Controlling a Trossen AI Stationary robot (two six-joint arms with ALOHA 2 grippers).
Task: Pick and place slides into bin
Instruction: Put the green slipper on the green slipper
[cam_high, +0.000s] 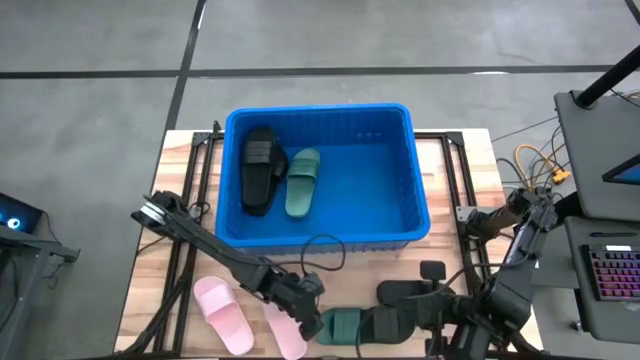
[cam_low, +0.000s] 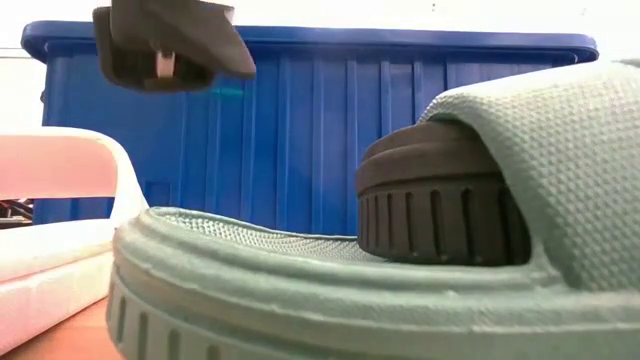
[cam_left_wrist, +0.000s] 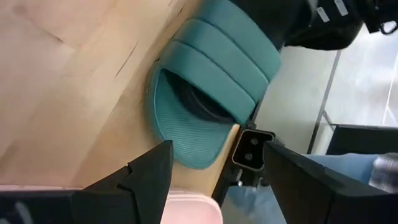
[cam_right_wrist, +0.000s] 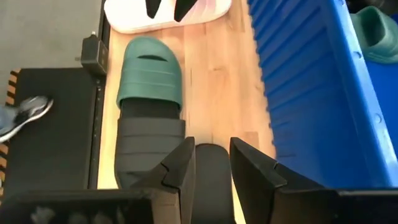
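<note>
Green slide (cam_low: 330, 290) beside left end effector (cam_high: 303, 318)

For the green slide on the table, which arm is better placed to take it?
Left, probably. The left tool is open right beside the green slide, which fills its wrist view. The right tool hangs over the black slide instead.

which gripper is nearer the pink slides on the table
Left. The left gripper hangs right beside the pink slides at the table's front edge. The right gripper is farther off, past the green slide, over a black slide.
</note>
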